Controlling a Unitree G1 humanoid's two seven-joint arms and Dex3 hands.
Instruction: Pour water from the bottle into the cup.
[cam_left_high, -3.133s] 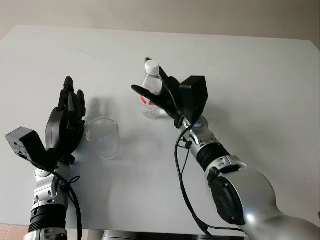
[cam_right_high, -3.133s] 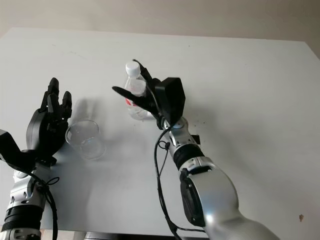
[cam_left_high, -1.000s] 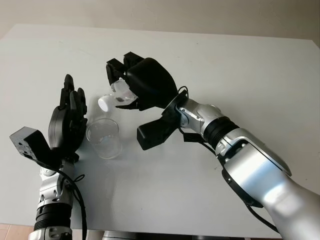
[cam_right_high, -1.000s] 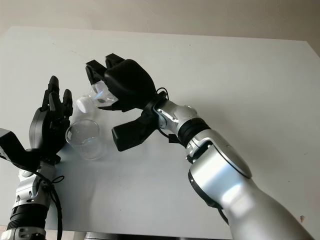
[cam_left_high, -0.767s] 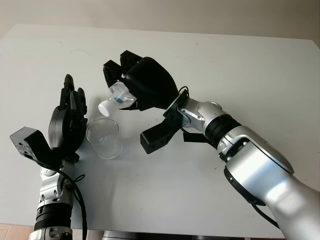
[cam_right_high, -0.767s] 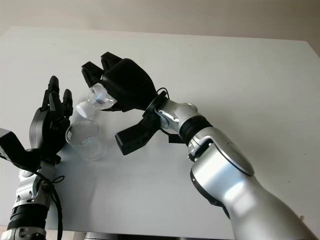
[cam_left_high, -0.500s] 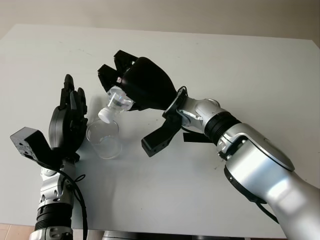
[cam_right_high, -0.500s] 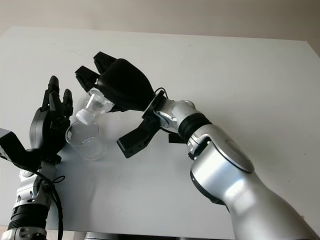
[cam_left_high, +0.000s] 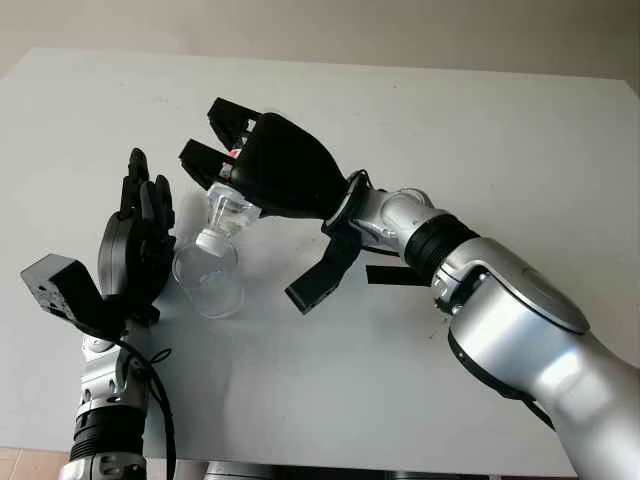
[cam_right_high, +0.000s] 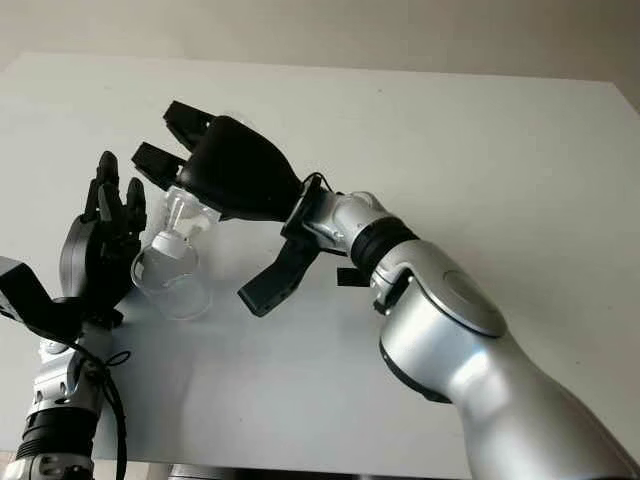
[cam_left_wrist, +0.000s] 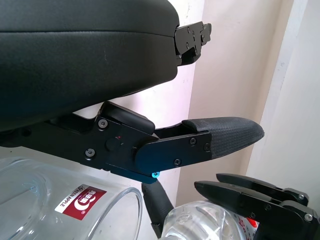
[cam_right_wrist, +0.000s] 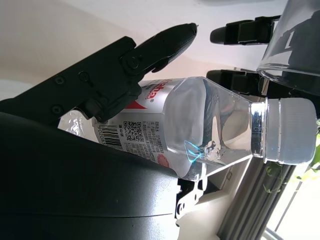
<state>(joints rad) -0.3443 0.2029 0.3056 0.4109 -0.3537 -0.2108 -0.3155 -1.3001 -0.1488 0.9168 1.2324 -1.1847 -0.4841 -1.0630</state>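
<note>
Item: white table (cam_left_high: 520, 130). A plain surface on which the cup is stood.

Item: cup (cam_left_high: 208, 282). Clear glass, upright on the table, just beside the left hand. A steady, open-topped target is thereby offered directly under the bottle's neck. No water can be made out in it.

Item: bottle (cam_left_high: 228, 212). Small clear plastic, held above the cup and tipped steeply, neck downward, so that its mouth is aimed into the cup's opening. A white cap (cam_right_wrist: 291, 131) is seen on the neck in the right wrist view; while it is on, no water can be let out, and none is seen falling. Water is seen pooled toward the neck.

Item: right hand (cam_left_high: 270, 170). Closed around the bottle's body, with fingers wrapped over the label. The grip is judged to be taken at mid-body so that the neck is left free to reach the cup's rim.

Item: left hand (cam_left_high: 138, 240). Nothing is held; it is open and raised just beside the cup's outer wall, apparently to guard or steady it. Contact cannot be confirmed.

Markings: a red-and-white label (cam_right_wrist: 142, 125) is carried on the bottle, with a barcode and a square code; its lettering cannot be read. A red sticker (cam_left_wrist: 76, 196) with white characters is seen on the cup's wall; its small print is not legible.
</note>
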